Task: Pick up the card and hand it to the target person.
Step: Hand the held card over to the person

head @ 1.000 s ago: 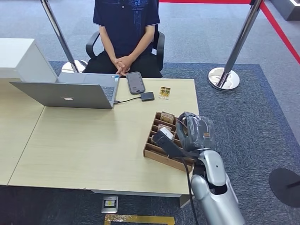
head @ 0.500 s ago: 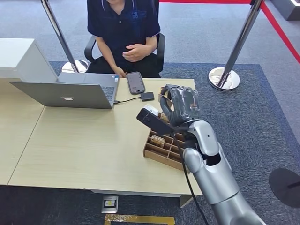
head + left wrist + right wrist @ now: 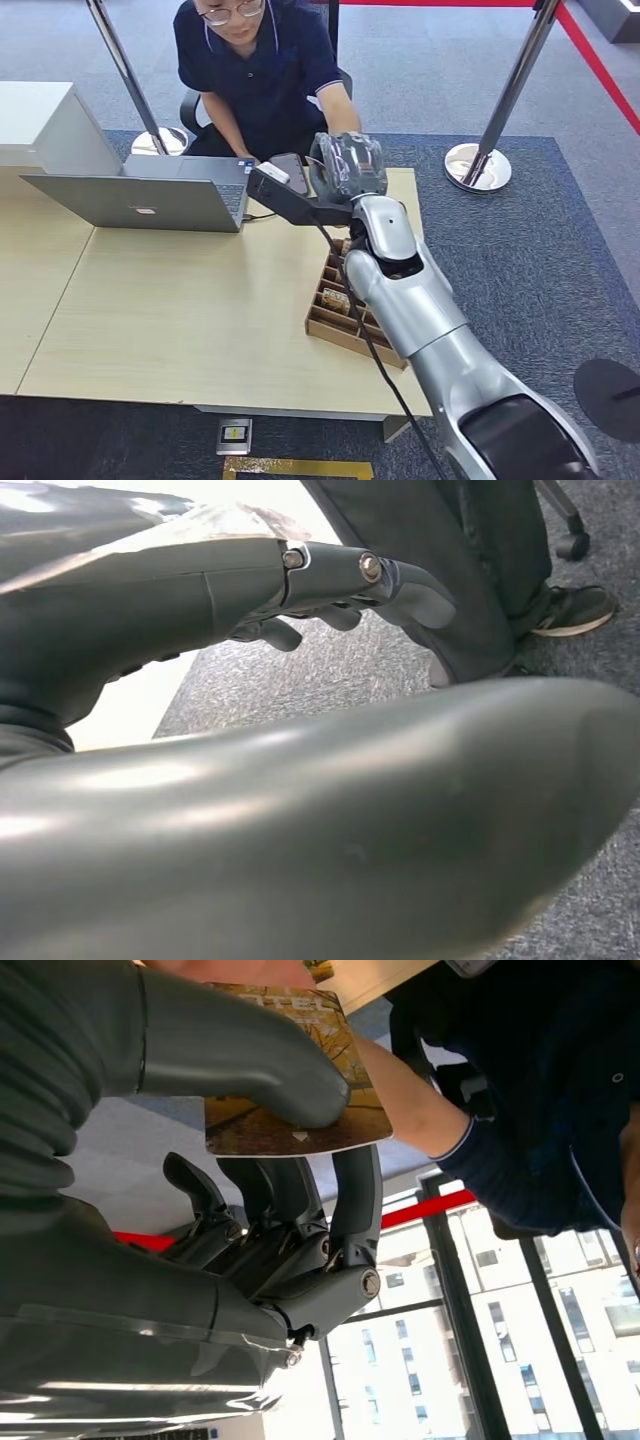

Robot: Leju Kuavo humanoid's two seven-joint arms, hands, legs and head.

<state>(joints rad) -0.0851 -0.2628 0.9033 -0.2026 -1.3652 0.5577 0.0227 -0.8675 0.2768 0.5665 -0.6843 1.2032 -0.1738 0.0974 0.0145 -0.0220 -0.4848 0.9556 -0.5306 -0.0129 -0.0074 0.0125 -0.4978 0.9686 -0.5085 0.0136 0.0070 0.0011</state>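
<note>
**Q.** As framed from the head, reading left to right: what to note?

**A.** At ten o'clock of the table (image 3: 173,300), laptop (image 3: 143,200), lid up. At twelve, seated person (image 3: 256,70), leaning in. At one, right hand (image 3: 349,165), stretched out over the far edge. At four, compartmented tray (image 3: 332,325), close to the right edge.

**Q.** State of the hands, and whereabouts of the card?

**A.** Left hand (image 3: 332,580): hanging beside the body, empty, fingers loosely apart. Right hand: clamped on the card (image 3: 302,1090), thumb across one face and fingers behind the other, as shown from the right wrist. Person's forearm (image 3: 407,1110) just beside the card's free edge.

**Q.** How to do the handover well?

**A.** Judged to be the presenting stage, with release not yet made. Hold level, free end toward twelve o'clock. Avoid pushing nearer the face. Loosen the thumb only on a firm grasp by the person, or risk a drop onto the table. Then withdraw toward six o'clock, clear of the laptop.
</note>
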